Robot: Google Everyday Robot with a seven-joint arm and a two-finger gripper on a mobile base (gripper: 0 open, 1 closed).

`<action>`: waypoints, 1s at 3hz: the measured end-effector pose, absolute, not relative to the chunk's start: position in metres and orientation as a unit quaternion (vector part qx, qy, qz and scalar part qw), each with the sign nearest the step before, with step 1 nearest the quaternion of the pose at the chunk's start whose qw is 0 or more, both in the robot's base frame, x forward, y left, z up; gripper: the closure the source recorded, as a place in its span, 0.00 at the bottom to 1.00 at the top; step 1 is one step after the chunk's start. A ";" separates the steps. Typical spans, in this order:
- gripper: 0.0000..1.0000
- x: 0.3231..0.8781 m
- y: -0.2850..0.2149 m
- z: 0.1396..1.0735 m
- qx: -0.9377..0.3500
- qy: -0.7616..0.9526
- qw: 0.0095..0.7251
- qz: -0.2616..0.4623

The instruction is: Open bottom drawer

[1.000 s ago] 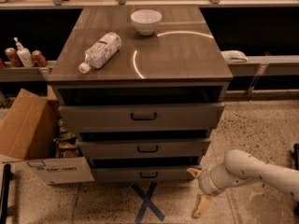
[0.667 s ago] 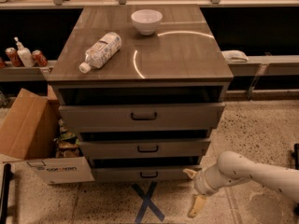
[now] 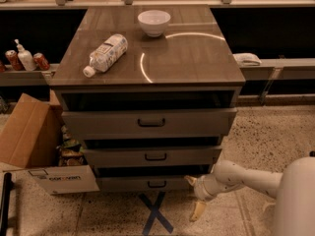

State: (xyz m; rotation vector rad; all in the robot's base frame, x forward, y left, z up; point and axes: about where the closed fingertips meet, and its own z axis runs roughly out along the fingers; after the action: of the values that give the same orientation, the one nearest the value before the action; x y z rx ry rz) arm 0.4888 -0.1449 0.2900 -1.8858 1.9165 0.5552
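Observation:
The bottom drawer (image 3: 123, 184) is the slimmest grey front at the foot of the cabinet, with a small black bar handle (image 3: 156, 184). It stands out only slightly, much like the two drawers above it. My gripper (image 3: 193, 195) is low over the floor at the drawer's right end, reaching in from the right on a cream arm. It is open: one fingertip (image 3: 189, 180) lies by the drawer's right corner, the other (image 3: 197, 211) hangs toward the floor. It holds nothing and is well right of the handle.
The middle drawer (image 3: 152, 157) and top drawer (image 3: 150, 123) sit above. A plastic bottle (image 3: 105, 53) and a white bowl (image 3: 154, 22) rest on the cabinet top. An open cardboard box (image 3: 37, 146) stands left. A blue tape X (image 3: 155, 213) marks the floor in front.
My arm has moved left, bringing the gripper closer to the right end of the bottom drawer. The drawers have not moved.

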 end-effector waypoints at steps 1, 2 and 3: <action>0.00 0.512 -0.140 0.259 -0.675 0.679 0.209 0.200; 0.00 0.527 -0.137 0.234 -0.674 0.675 0.227 0.199; 0.00 0.545 -0.131 0.219 -0.673 0.672 0.245 0.187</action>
State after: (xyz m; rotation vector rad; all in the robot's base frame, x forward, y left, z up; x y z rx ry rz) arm 0.5447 -0.1311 0.2187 -1.8384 1.8347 0.5092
